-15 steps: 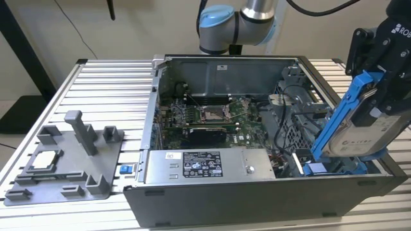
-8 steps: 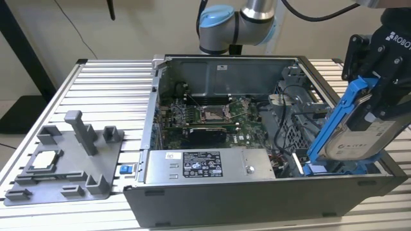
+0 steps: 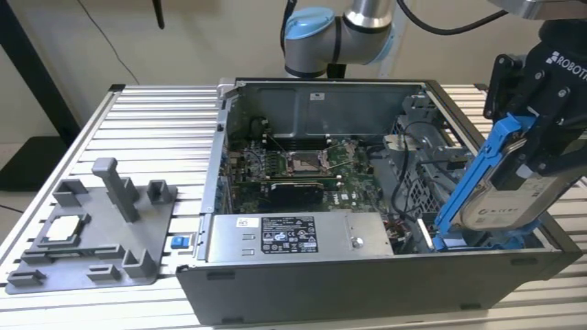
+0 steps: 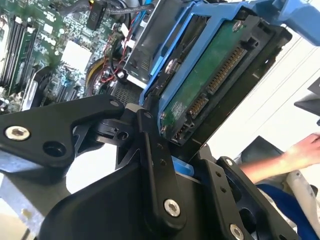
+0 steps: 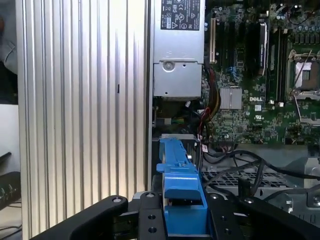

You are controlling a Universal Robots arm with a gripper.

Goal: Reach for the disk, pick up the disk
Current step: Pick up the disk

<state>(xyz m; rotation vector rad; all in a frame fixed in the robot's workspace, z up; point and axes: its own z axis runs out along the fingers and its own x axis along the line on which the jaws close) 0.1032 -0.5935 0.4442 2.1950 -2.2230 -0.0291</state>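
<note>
The disk (image 3: 510, 187), a silver-grey drive with a white label in a bright blue carrier, hangs tilted above the right end of the open computer case (image 3: 367, 289). My gripper (image 3: 534, 146) is shut on its upper part. The carrier's lower end is level with the case's rim. In the second wrist view the disk's green circuit-board underside (image 4: 210, 85) rises from between the black fingers (image 4: 157, 165) of the gripper (image 4: 182, 157). In the first wrist view the blue carrier (image 5: 179, 182) stands edge-on in the gripper (image 5: 182, 220), above the case's interior.
A long grey metal box (image 3: 293, 237) with a label lies along the case's front, with the motherboard (image 3: 303, 168) behind it. On the slatted table (image 3: 156, 117) a grey fixture (image 3: 92, 240) holds a small square chip (image 3: 60, 230). A person's hand (image 4: 295, 155) is nearby.
</note>
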